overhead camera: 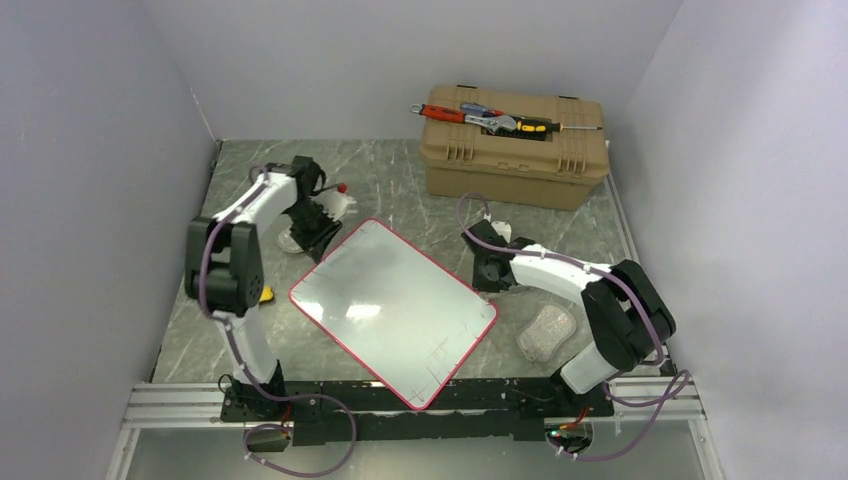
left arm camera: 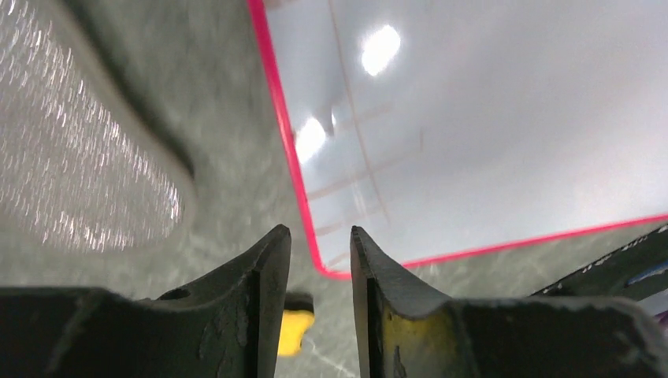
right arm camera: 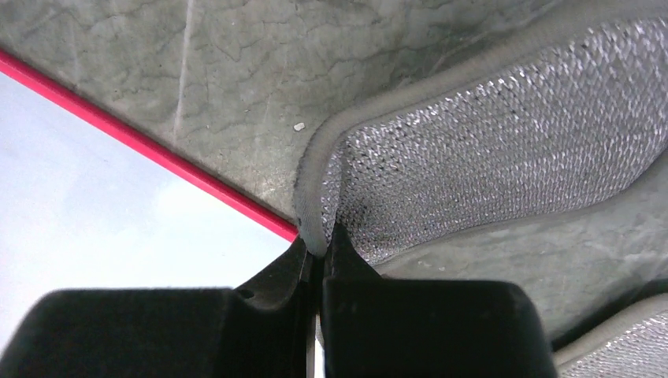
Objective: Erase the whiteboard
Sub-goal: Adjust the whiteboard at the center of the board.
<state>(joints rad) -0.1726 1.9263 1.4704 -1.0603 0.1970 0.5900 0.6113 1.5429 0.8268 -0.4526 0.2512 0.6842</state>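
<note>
Right wrist: whiteboard [right arm camera: 118, 213] beside mesh pad [right arm camera: 504, 134]

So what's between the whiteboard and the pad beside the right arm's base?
Only bare table, as the top view shows. The pad lies just off the whiteboard's right corner, not touching it.

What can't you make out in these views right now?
Top view: fingertips of the right gripper, hidden under its wrist.
Top view: pen marks on the whiteboard, too faint under glare.
Left wrist view: yellow object, mostly behind a finger of the left gripper.
</note>
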